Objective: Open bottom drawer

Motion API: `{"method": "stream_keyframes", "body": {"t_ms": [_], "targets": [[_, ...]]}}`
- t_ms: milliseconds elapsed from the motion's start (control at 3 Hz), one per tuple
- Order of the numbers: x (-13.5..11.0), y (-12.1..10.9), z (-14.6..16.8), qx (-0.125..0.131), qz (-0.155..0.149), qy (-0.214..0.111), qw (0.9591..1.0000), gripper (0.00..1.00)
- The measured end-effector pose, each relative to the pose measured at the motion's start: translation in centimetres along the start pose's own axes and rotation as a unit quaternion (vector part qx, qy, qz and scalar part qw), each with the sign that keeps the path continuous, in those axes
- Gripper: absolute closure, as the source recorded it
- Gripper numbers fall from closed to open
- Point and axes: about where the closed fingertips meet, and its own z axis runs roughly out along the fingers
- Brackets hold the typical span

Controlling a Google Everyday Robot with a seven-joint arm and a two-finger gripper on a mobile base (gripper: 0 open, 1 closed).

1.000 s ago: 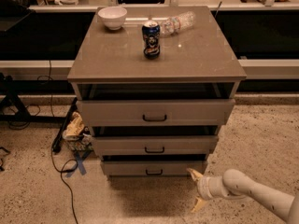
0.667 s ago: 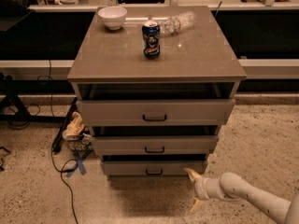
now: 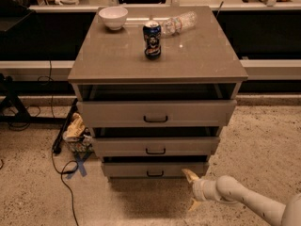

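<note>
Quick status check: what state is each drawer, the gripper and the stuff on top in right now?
bottom drawer: slightly pulled out, handle free.
middle drawer: partly pulled out.
top drawer: partly pulled out.
gripper: open, low by the bottom drawer's right end.
can: upright.
bottle: lying on its side.
bowl: upright.

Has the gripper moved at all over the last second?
Yes. The gripper, open and low before the right end of the bottom drawer, has edged left, closer to the black handle.
</note>
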Motion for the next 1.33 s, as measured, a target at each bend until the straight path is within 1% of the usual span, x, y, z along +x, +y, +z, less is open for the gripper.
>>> {"method": "stream_keyframes", "body": {"t_ms": [333,667,1333], "targets": [[0.8,0.0,1.1,0.009,-0.018,0.007,0.9998,0.00],[1.6,-0.7,2.2,0.019,-0.041,0.018,0.9988,0.00],[2.4,-2.8,5.0,0.027,-0.069,0.033,0.9967,0.00]]}}
